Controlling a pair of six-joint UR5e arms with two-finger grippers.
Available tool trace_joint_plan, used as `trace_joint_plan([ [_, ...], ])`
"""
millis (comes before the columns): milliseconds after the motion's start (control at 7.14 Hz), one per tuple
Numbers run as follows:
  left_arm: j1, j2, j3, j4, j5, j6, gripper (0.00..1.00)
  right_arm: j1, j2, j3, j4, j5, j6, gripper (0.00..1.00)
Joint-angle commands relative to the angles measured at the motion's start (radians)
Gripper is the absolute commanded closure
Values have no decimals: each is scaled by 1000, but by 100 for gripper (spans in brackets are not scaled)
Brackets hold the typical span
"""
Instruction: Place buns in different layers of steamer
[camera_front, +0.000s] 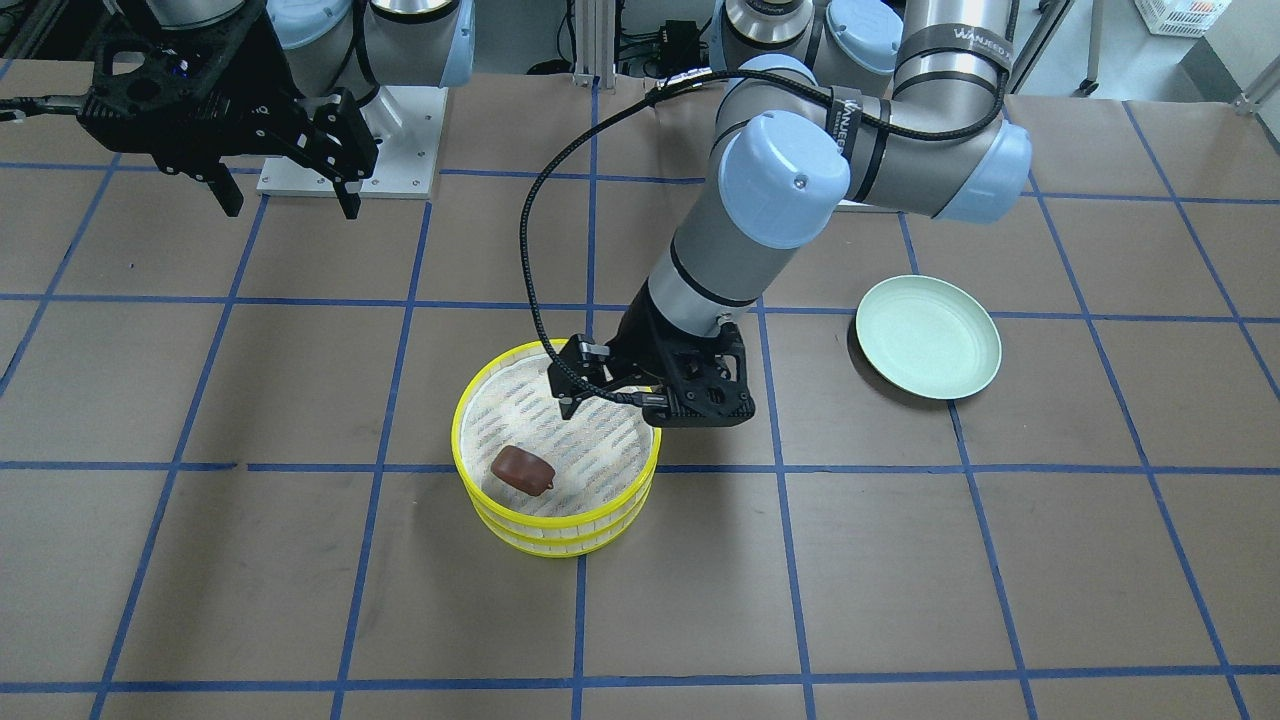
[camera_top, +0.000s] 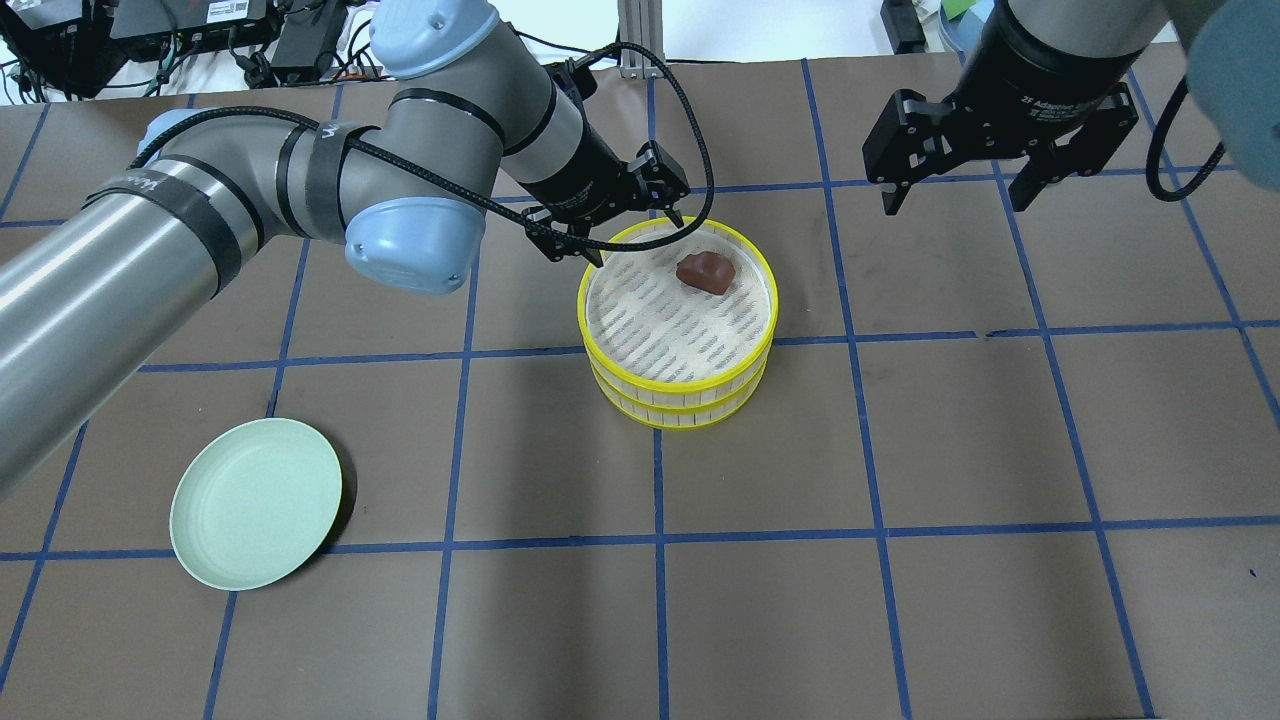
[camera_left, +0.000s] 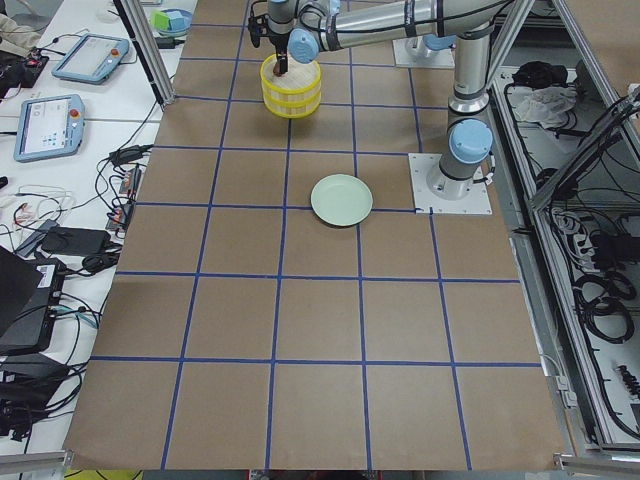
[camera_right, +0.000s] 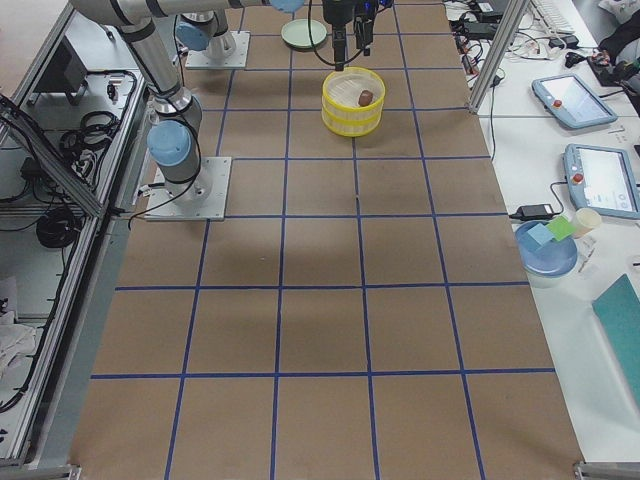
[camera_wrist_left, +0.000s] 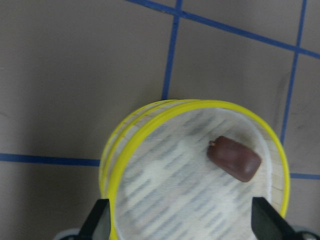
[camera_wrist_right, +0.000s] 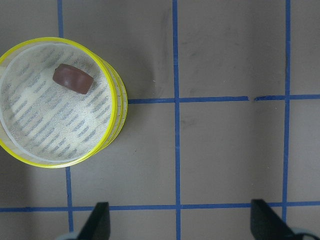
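Left gripper (camera_top: 637, 238), released and empty, hovers angled over stacked steamer layers' (camera_top: 682, 398) rim; right gripper (camera_top: 955, 205) hangs raised, released.

Bun (camera_top: 706, 271) in top layer (camera_top: 668, 335), atop lower layer (camera_top: 680, 409), inside hidden, plate (camera_top: 255, 503) apart

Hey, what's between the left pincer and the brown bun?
Between the left pincer and the brown bun lies only bare slatted floor of the top steamer layer; the overhead view shows it.
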Motion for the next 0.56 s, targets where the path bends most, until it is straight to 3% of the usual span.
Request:
trace_joint_plan([
  [0, 72, 80, 66, -227, 142, 175, 0, 0, 0, 0, 0, 0, 0, 0],
  [280, 118, 155, 80, -357, 243, 266, 0, -1, 0, 0, 0, -1, 0, 0],
  [420, 141, 185, 80, -402, 248, 279, 0, 0, 0, 0, 0, -1, 0, 0],
])
